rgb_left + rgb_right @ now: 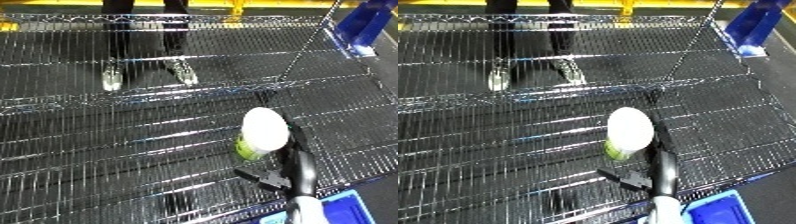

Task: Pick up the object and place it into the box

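The object is a container with a white rounded top [265, 127] and a yellow-green body, and it stands on the wire shelf [107, 150] right of centre. My right hand [296, 165] reaches up from the lower edge beside it. The black fingers [297, 142] lie fairly straight along the container's right side. The thumb [256, 177] sticks out to the left below the container, apart from it. The hand looks open. A corner of the blue bin [342, 210] shows at the bottom right, by my forearm. My left hand is out of sight.
The metal grid shelf spans almost the whole view, with raised wire ridges across it. A blue metal post stands at the top right, beyond a slanted wire rod [306, 45]. The shelf's front edge runs near the lower right.
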`<state>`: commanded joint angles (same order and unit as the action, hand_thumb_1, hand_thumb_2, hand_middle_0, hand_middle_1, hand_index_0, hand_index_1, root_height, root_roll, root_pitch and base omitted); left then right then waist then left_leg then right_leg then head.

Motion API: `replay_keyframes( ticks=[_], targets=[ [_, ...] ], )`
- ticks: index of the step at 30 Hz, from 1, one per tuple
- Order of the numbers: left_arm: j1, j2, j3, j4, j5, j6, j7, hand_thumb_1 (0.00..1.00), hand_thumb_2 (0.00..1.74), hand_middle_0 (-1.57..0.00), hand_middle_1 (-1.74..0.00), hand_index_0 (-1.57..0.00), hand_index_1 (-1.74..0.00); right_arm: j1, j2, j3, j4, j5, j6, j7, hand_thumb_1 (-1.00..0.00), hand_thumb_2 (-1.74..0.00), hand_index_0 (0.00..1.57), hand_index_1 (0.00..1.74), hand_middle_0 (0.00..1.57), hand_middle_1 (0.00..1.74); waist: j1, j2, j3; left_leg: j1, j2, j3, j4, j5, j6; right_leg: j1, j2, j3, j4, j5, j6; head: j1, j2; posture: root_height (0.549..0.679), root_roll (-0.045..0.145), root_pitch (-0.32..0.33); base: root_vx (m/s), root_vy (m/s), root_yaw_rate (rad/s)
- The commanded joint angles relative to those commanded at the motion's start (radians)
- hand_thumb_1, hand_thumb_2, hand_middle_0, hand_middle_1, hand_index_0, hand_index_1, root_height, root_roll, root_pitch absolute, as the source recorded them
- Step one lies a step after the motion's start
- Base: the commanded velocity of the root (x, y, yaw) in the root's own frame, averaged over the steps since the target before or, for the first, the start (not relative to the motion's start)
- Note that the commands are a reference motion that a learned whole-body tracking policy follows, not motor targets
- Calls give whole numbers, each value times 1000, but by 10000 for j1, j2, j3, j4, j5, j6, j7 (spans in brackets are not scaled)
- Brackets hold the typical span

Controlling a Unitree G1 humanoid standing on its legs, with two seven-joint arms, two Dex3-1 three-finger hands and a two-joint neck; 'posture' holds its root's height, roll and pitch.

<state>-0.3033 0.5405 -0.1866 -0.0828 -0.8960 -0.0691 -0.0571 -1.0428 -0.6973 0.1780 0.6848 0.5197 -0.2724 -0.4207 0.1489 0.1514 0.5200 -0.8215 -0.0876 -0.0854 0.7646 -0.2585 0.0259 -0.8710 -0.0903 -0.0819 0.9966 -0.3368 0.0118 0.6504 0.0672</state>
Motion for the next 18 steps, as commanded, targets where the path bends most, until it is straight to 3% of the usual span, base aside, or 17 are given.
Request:
replay_keyframes(
  ticks=[8,18],
  targets=[
    [-90,26,0,29,-173,-16,-50,1000,1740,-1570,-1740,-1570,-1740,-148,-16,127,302,29,12,-38,-700,-1218,1099,1218,1099,1218,3,13,0,37,-13,-7,-112,21,21,15,4,-6,-99,37,18,-24,-68,611,30,286,-24,11,0],
    [-39,-76,-61,133,-191,-152,-101,1000,1740,-1570,-1740,-1570,-1740,90,19,30,92,18,-36,-4,-700,-1218,1099,1218,1099,1218,-73,-100,0,454,14,-62,-530,151,-5,422,57,-49,-508,150,25,-317,-316,618,29,275,-47,8,-19]
  ],
)
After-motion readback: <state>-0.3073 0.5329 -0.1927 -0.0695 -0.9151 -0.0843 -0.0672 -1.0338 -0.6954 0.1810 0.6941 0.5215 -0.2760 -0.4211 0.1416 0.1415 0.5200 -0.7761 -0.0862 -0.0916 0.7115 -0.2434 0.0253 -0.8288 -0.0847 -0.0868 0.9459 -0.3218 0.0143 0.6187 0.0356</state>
